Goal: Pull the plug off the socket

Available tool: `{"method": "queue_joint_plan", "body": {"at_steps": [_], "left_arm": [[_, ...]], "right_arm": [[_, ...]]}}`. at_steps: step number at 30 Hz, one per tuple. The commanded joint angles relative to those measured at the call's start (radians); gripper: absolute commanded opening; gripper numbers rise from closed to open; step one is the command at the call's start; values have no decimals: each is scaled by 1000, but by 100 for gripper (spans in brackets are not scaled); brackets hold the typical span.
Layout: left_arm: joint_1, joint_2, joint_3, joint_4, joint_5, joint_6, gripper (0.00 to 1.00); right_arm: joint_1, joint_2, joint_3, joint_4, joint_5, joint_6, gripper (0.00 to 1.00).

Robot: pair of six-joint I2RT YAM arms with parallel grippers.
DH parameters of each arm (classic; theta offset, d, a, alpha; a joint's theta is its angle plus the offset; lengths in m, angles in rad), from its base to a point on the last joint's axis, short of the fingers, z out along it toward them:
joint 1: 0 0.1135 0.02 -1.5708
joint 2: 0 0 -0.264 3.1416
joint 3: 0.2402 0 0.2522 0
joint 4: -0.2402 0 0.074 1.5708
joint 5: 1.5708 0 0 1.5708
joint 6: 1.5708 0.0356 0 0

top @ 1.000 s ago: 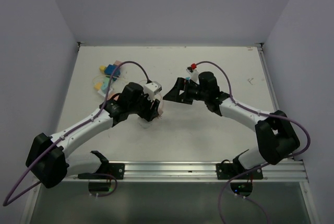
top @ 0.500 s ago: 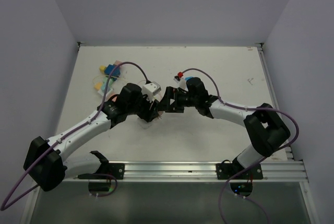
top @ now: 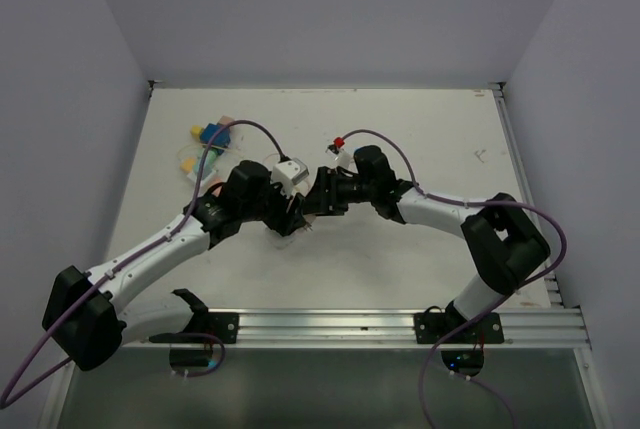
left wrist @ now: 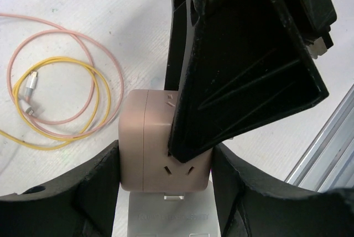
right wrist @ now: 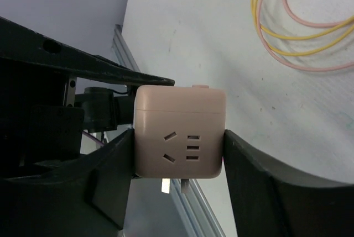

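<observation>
The plug point(left wrist: 146, 143) is a pale pink cube with slots in its faces, standing on the end of a white socket point(left wrist: 166, 215). My left gripper point(left wrist: 165, 166) is shut round the socket, and its fingers also flank the base of the cube. My right gripper point(right wrist: 178, 159) has a finger against each side of the plug point(right wrist: 180, 132). Two metal prongs point(right wrist: 165, 184) show under the cube. One right finger point(left wrist: 243, 66) covers the plug's top right in the left wrist view. From above, both grippers point(top: 300, 211) meet mid-table and hide the plug.
Thin pink and yellow cables point(left wrist: 61, 88) lie coiled on the table just beyond the plug. Coloured blocks point(top: 208, 139) sit at the back left. The aluminium rail point(top: 400, 324) runs along the near edge, well clear of the grippers.
My right arm has swung left to the plug, and its jaws have come in from wide open onto the cube. The left gripper has stayed shut and shifted slightly.
</observation>
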Motion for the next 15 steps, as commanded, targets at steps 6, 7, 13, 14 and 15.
{"method": "queue_joint_plan", "body": {"at_steps": [6,7,13,14,15], "left_arm": [[-5,-37,-1,86,2,30,0],[-7,-38,-3,86,-2,32,0],[-7,-55,1,85,-29,39,42],[-5,-67,2,85,-35,38,50],[-7,-76,4,85,-41,38,54]], "right_arm": [[6,4,34,38,-80,-1,31],[6,3,31,35,-80,-2,24],[4,-31,22,27,-67,-18,0],[4,-42,21,27,-62,-18,0],[4,-49,21,28,-57,-19,0]]}}
